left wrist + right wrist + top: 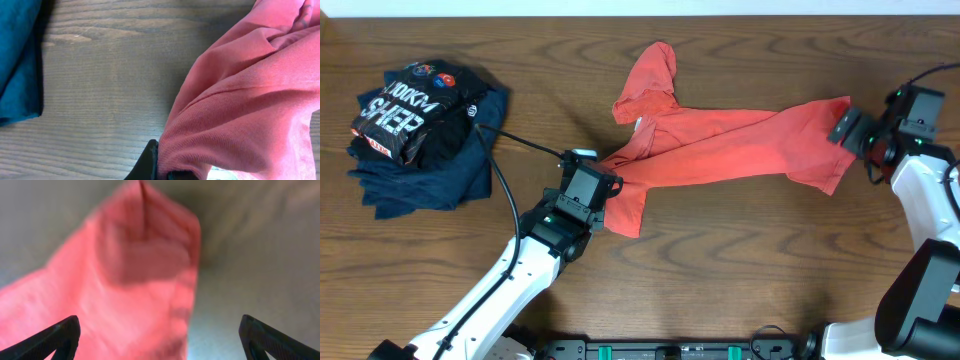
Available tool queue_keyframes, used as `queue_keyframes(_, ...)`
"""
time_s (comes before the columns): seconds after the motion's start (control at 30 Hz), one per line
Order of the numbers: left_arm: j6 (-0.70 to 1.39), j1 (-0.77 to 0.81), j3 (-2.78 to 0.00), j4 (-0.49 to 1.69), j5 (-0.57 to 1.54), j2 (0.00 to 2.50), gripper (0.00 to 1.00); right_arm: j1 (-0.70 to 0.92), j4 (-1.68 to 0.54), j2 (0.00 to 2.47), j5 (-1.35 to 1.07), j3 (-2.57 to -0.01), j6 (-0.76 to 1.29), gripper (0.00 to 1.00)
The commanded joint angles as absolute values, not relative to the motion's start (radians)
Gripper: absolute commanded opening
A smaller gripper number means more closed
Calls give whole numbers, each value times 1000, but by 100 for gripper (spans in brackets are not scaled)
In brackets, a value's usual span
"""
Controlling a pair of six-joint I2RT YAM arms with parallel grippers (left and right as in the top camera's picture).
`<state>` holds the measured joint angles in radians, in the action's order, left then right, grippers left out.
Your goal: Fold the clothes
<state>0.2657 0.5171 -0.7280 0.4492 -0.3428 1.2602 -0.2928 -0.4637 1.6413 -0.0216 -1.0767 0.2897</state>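
Note:
The coral-red T-shirt [720, 145] lies bunched and stretched in a long band across the middle of the wooden table, one sleeve sticking up toward the back. My left gripper [603, 192] is at its lower left end, shut on a fold of the cloth. In the left wrist view the red fabric [250, 100] wraps round the black finger of the left gripper [167, 172]. My right gripper [842, 128] is at the shirt's right end. Its fingers [159, 325] are spread wide, with the blurred red cloth [135, 280] below and between them.
A black shirt with white and red print [405, 110] lies on folded navy garments [430, 175] at the back left. The navy cloth also shows at the left edge of the left wrist view [17, 60]. A black cable runs from the left arm toward that pile.

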Motion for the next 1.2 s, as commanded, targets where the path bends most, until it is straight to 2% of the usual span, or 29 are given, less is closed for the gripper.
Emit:
queue_keyframes(0.0,276,512,-731,455,-352,1253,6,-301,-492,1647,60,-1060,271,93)
queue_keyframes(0.03,276,512,-731,455,-352,1253,6,-302,-486,1649,79,-1049,272,85)
queue_keyframes(0.07,276,512,-731,455,-352,1253,6,-303,-472,1653,84,-1037,273,72)
queue_keyframes(0.23,276,512,-731,455,-352,1253,6,-326,-377,1715,31,-1016,291,43)
queue_keyframes(0.3,276,512,-731,455,-352,1253,6,-331,-338,1750,2,-1016,291,44)
queue_keyframes(0.33,276,512,-731,455,-352,1253,5,-334,-321,1768,-14,-1016,291,49)
queue_keyframes(0.43,276,512,-731,455,-352,1253,6,-334,-266,1825,-70,-1016,290,55)
queue_keyframes(0.57,276,512,-731,455,-352,1253,6,-334,-208,1869,-130,-1016,290,57)
queue_keyframes(1.17,276,512,-731,455,-352,1253,6,-335,-125,1929,-129,-1016,290,49)
